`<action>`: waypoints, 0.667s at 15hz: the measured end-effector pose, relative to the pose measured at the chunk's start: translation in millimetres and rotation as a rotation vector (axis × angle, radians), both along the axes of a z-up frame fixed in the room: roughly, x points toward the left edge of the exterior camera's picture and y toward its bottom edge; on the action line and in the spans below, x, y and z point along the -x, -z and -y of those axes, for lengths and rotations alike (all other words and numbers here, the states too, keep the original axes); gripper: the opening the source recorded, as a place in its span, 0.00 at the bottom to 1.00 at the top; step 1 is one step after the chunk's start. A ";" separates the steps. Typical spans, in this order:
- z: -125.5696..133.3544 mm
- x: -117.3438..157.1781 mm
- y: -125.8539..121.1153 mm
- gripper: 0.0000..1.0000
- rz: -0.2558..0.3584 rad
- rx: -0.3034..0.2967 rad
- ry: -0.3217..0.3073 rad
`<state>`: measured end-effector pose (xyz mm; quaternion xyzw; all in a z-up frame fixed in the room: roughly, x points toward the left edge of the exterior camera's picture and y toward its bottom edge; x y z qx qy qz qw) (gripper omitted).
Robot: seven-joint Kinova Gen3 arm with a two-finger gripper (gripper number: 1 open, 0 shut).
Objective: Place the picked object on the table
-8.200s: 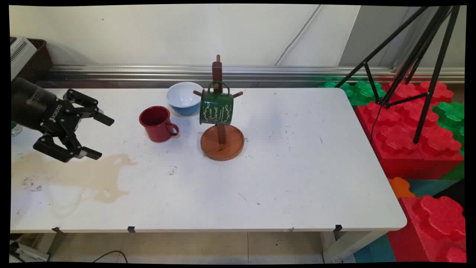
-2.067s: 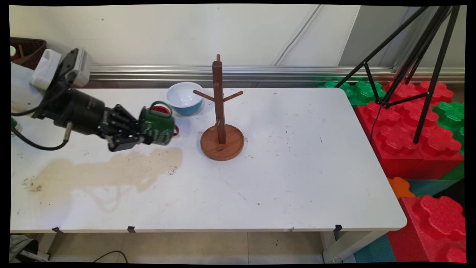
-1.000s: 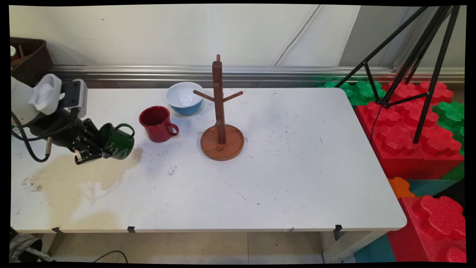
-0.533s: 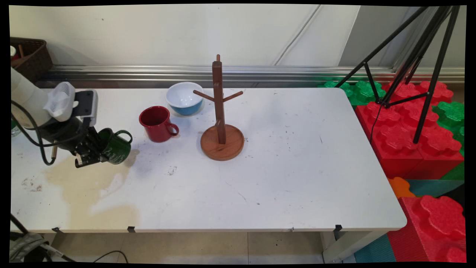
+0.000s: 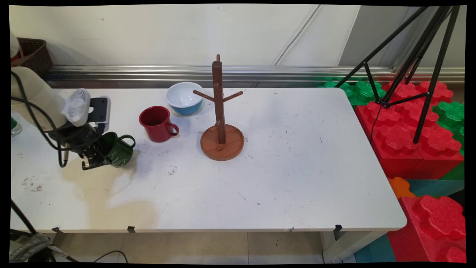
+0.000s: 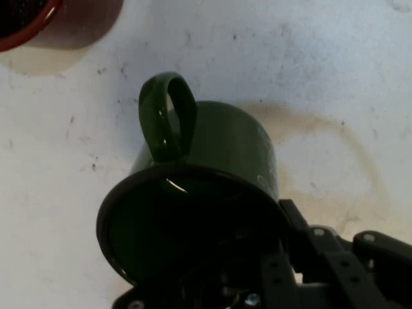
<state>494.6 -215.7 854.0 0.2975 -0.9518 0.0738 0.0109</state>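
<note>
Clearly the gripper (image 5: 97, 158) is clamped on the rim of the green mug (image 5: 119, 150), one finger inside the mouth and one outside, holding it tilted low over the table (image 5: 297, 167) at the left side. It looks like enamelled metal: light, stiff, glossy, so likely slippery; rim or handle (image 6: 168, 116) seem the sensible holds. Just beyond stands the red mug (image 5: 157, 123).

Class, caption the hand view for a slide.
End effector gripping a tilted green mug by its rim above the white table.
</note>
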 end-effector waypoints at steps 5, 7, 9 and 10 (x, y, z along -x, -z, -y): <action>7.5 9.6 7.8 0.00 0.026 -0.023 -0.001; 11.1 14.2 11.3 0.00 0.038 -0.034 -0.001; 13.4 17.0 13.6 0.00 0.045 -0.041 -0.001; 14.7 18.5 14.7 0.00 0.049 -0.045 0.000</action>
